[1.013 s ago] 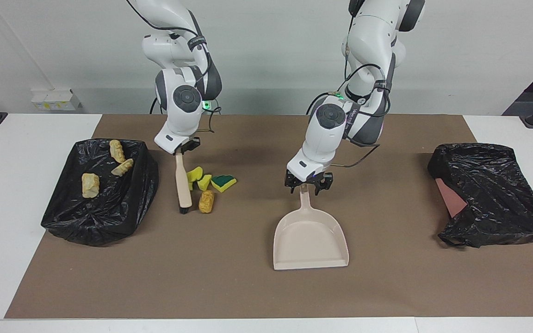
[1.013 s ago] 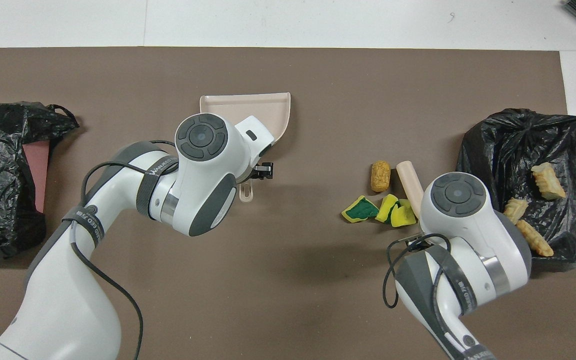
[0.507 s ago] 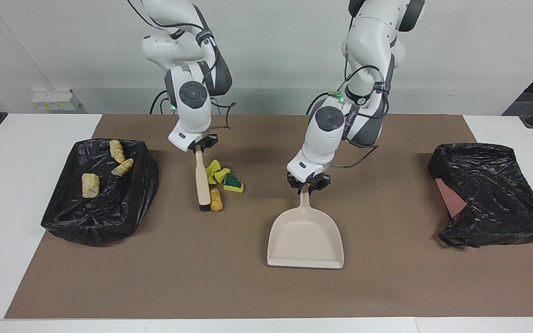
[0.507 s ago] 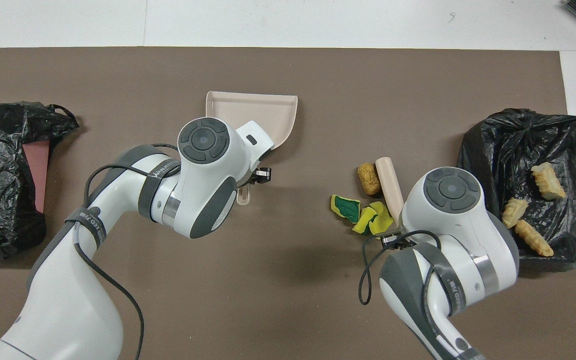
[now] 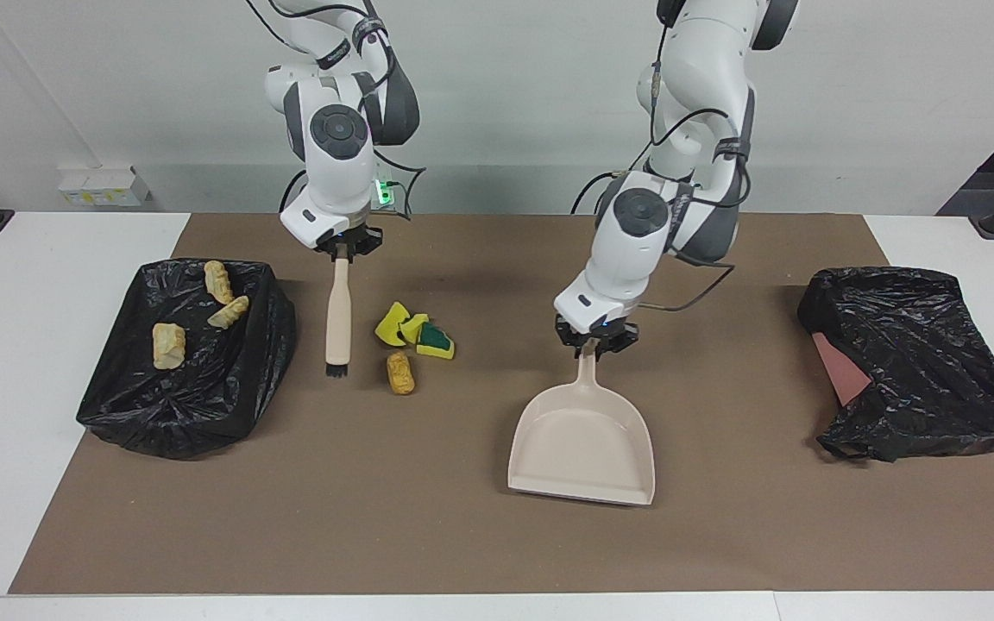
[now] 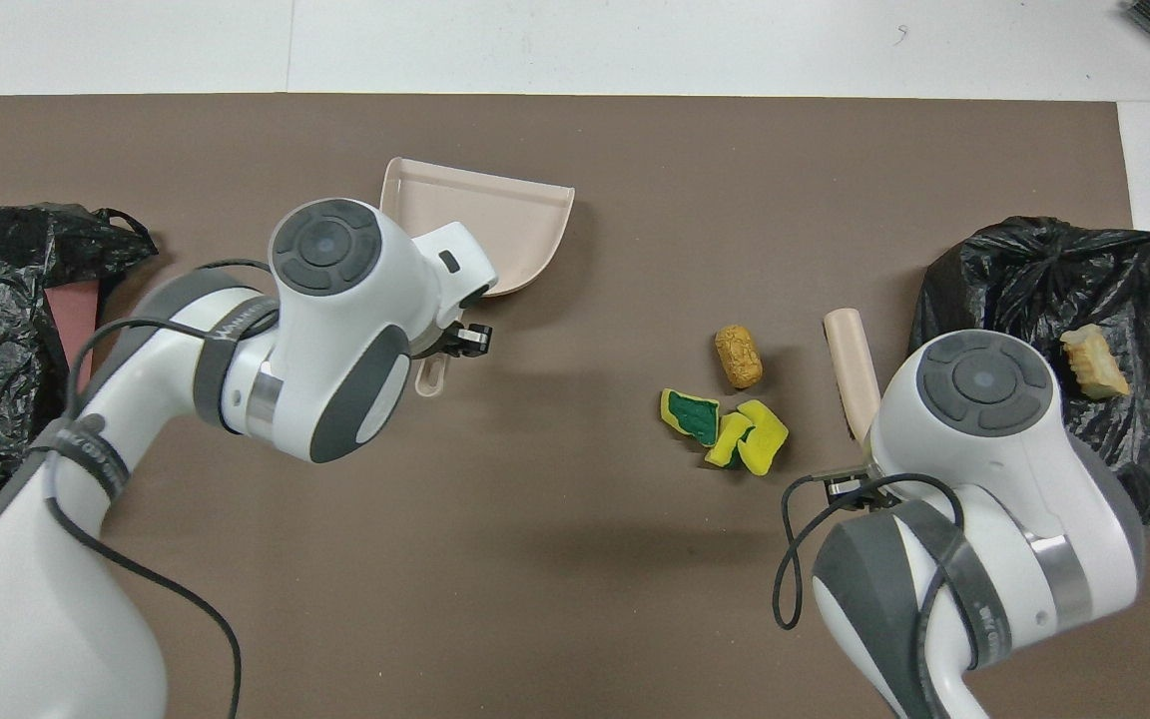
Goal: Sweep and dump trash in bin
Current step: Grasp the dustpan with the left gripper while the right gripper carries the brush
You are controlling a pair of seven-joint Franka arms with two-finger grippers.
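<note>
The trash (image 5: 411, 341) is split between two places. Four lumps are left on the brown mat (image 5: 462, 535) of the bench (image 5: 48, 552), about midway between the two arms' ends: two yellow sponge bits (image 5: 395, 323) touching each other, a sponge bit with a dark green face (image 5: 435, 341) just beside them, and a tan-orange bread-like piece (image 5: 399, 373) lying a little farther from the robots. In the overhead view the same group is seen, with the green-faced bit (image 6: 692, 416) toward the left arm's end and the bread-like piece (image 6: 738, 356) apart from the sponge bits. Three more bread-like pieces (image 5: 204, 310) are seen lying in the black-lined bin (image 5: 178, 414) at the right arm's end of the bench.

The right hand (image 5: 342, 246) is clenched on the top of the brush (image 5: 338, 315), which is held at a slant with its black bristles (image 5: 336, 371) pointing down at the mat, between the bin and the loose lumps and not touching any of them.

The left hand (image 5: 594, 343) is clenched on the handle of the beige dustpan (image 5: 583, 440). The pan is tilted, its wide mouth lying on the mat on the side away from the robots. It is well apart from the loose lumps.

A second black bag (image 5: 920, 362) with a reddish patch is seen at the left arm's end of the bench.
</note>
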